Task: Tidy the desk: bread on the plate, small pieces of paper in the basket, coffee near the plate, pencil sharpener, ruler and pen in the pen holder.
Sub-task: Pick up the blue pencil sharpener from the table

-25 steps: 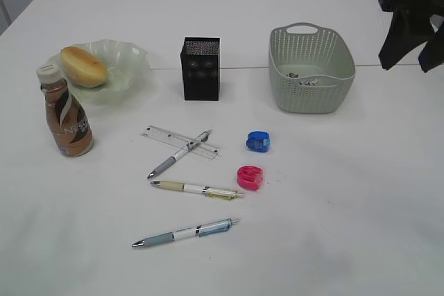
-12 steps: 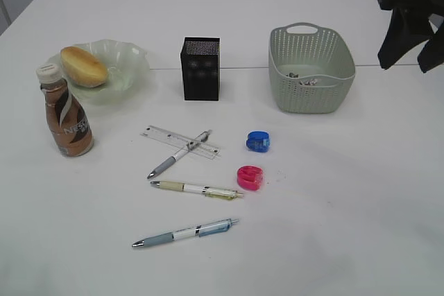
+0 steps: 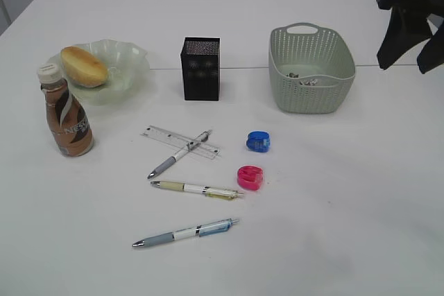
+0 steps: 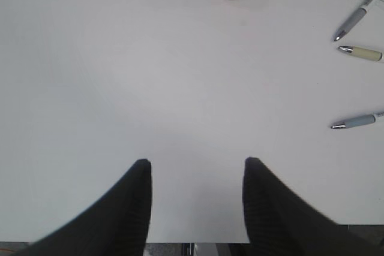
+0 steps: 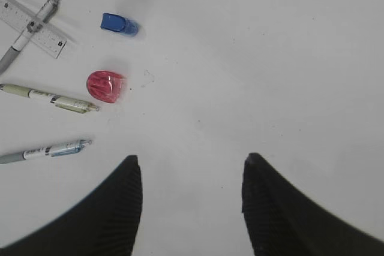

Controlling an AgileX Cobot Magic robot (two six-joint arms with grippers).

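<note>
The bread (image 3: 83, 66) lies on the green plate (image 3: 130, 57), with the coffee (image 3: 66, 112) upright just in front. The black pen holder (image 3: 200, 68) stands mid-desk. Paper scraps (image 3: 303, 79) lie inside the basket (image 3: 311, 98). A pen (image 3: 179, 153) rests across the clear ruler (image 3: 161, 134); two more pens (image 3: 197, 188) (image 3: 186, 231) lie nearer. A blue pencil sharpener (image 3: 257, 141) and a pink one (image 3: 250, 177) sit right of them. My left gripper (image 4: 197, 163) hangs open and empty over bare desk near its front edge. My right gripper (image 5: 192, 163) is open and empty, right of the pink sharpener (image 5: 105, 85).
The desk's front edge (image 4: 198, 241) shows just under the left fingers. In the exterior view the right arm (image 3: 409, 15) is a dark shape raised at the far right, beside the basket. The left arm is outside that view.
The right arm's dark shape at the top right has hardly moved. Nothing on the desk has moved.
</note>
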